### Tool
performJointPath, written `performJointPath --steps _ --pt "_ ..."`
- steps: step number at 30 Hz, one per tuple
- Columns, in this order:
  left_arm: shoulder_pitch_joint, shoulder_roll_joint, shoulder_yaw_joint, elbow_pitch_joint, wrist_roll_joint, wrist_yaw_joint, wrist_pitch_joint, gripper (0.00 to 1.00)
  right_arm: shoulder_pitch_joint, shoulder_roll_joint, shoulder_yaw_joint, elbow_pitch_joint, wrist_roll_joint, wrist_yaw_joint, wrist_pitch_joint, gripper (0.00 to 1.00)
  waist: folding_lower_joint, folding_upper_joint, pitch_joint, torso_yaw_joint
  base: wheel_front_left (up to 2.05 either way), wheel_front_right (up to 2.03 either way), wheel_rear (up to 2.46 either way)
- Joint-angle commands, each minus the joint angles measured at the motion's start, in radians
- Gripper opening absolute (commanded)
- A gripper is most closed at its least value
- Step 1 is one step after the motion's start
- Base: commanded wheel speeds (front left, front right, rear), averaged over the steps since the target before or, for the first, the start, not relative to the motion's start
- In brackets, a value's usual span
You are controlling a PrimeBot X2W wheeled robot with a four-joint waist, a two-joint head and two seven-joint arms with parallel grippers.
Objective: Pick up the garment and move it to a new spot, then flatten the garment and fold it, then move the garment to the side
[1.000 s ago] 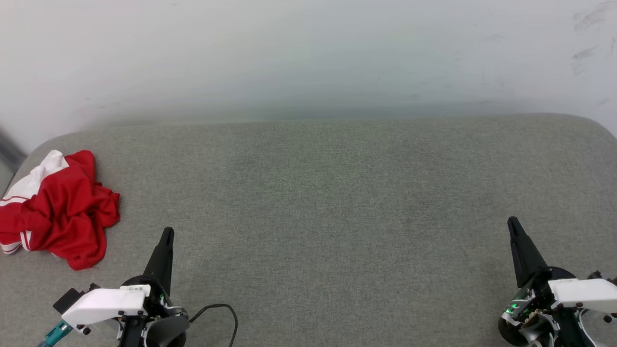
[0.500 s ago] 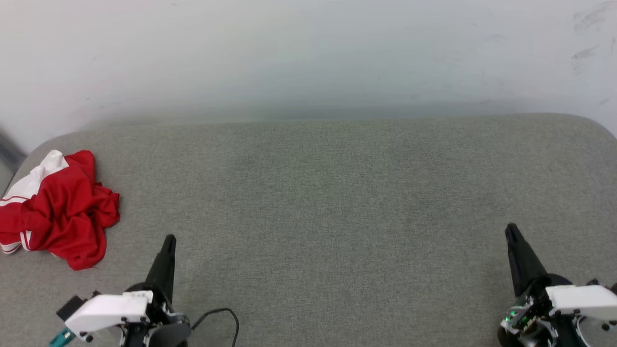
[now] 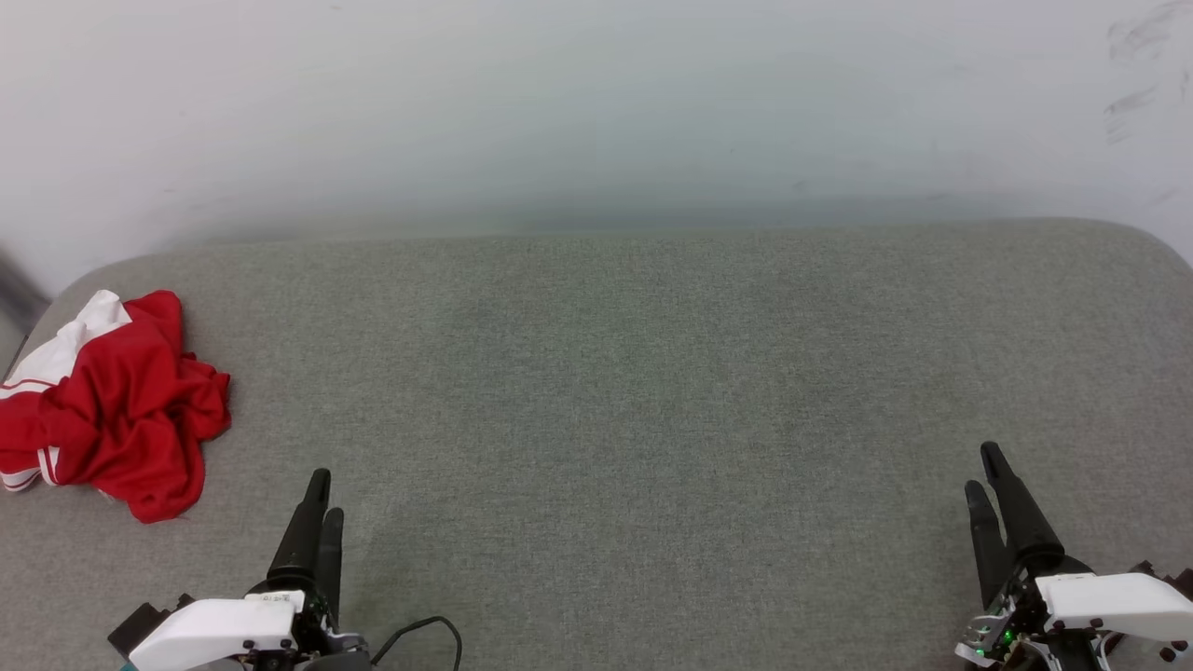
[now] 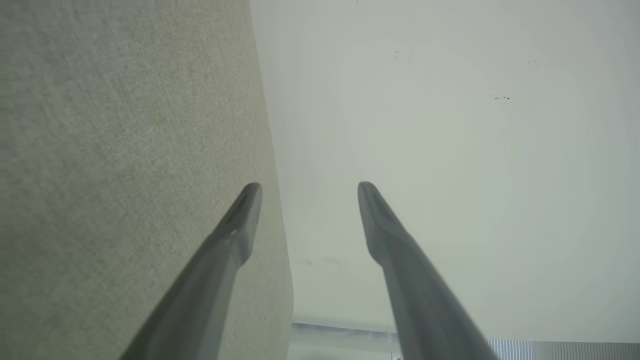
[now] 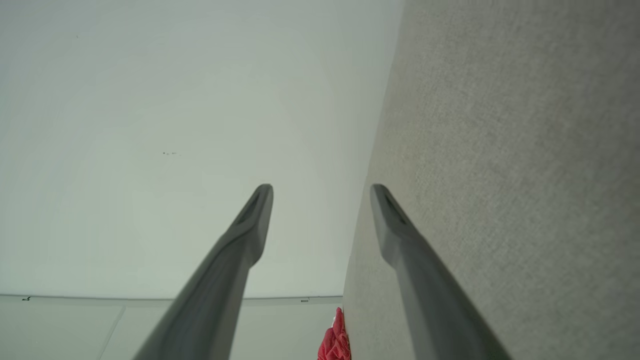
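The garment [image 3: 121, 410] lay crumpled at the left edge of the grey tabletop [image 3: 652, 373]. The left end effector [image 3: 324, 494] and the right end effector [image 3: 980, 469] hung near the front edge, both empty, fingers parted.

You have a grey, woven fabric surface [image 3: 615, 373] running ahead of both grippers, with rounded far corners. On it lies the garment [image 3: 112, 410], a crumpled red heap with white showing at its far side. It sits by the surface's left edge, ahead and to the left of your left gripper [image 3: 326, 494], near but not touching, and well apart from your right gripper [image 3: 980, 468].
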Motion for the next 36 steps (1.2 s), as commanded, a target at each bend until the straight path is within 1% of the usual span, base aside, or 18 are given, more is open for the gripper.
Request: performJointPath --steps 1,5,11,16,22,27,31,33,35,36 --pt "-0.01 0.002 0.003 -0.019 0.016 -0.001 -0.01 1.0 -0.006 -0.001 0.003 -0.023 -0.022 0.0 -0.01 1.0 0.0 0.0 0.0 0.0 0.0 0.0 0.0" --pt "-0.005 0.002 0.025 -0.02 0.057 -0.001 -0.028 1.0 -0.003 -0.001 0.005 -0.024 -0.077 0.0 -0.028 1.0 0.0 0.0 0.0 -0.001 0.0 0.0 0.0" --pt "0.0 0.002 0.061 -0.024 0.14 -0.001 -0.054 1.0 -0.007 -0.001 -0.002 -0.036 -0.212 0.0 -0.054 1.0 0.0 0.0 0.0 -0.002 0.0 0.0 0.0" --pt "0.0 0.003 0.096 -0.039 0.218 -0.001 -0.074 1.0 -0.009 -0.001 -0.019 -0.072 -0.354 0.0 -0.074 1.0 0.0 0.0 0.001 -0.001 0.0 0.0 0.0" --pt "-0.005 0.003 0.136 -0.086 0.33 0.015 -0.097 1.0 -0.013 -0.001 -0.011 -0.145 -0.547 0.0 -0.097 1.0 0.0 0.0 0.004 -0.001 0.0 0.0 0.0" --pt "-0.005 0.003 0.144 -0.157 0.43 0.054 -0.115 1.0 -0.015 -0.001 0.007 -0.203 -0.708 0.0 -0.115 1.0 0.0 0.0 0.008 0.0 0.0 0.0 0.0" --pt "0.01 0.003 0.104 -0.213 0.548 0.085 -0.129 1.0 -0.019 -0.001 0.025 -0.24 -0.835 0.0 -0.129 1.0 0.0 0.0 0.01 0.001 0.0 0.0 0.0" --pt "0.013 0.003 0.077 -0.253 0.622 0.1 -0.136 1.0 -0.02 -0.001 0.034 -0.256 -0.898 0.0 -0.136 1.0 0.0 0.0 0.011 0.001 0.0 0.0 0.0" --pt "0.021 0.003 0.048 -0.279 0.685 0.124 -0.142 1.0 -0.02 -0.001 0.045 -0.269 -0.957 0.0 -0.142 1.0 0.0 0.0 0.012 0.002 0.0 0.0 0.0" --pt "0.023 0.003 0.029 -0.294 0.716 0.128 -0.145 1.0 -0.02 -0.001 0.05 -0.273 -0.987 0.0 -0.146 1.0 0.0 0.0 0.013 0.002 0.0 0.0 0.0"
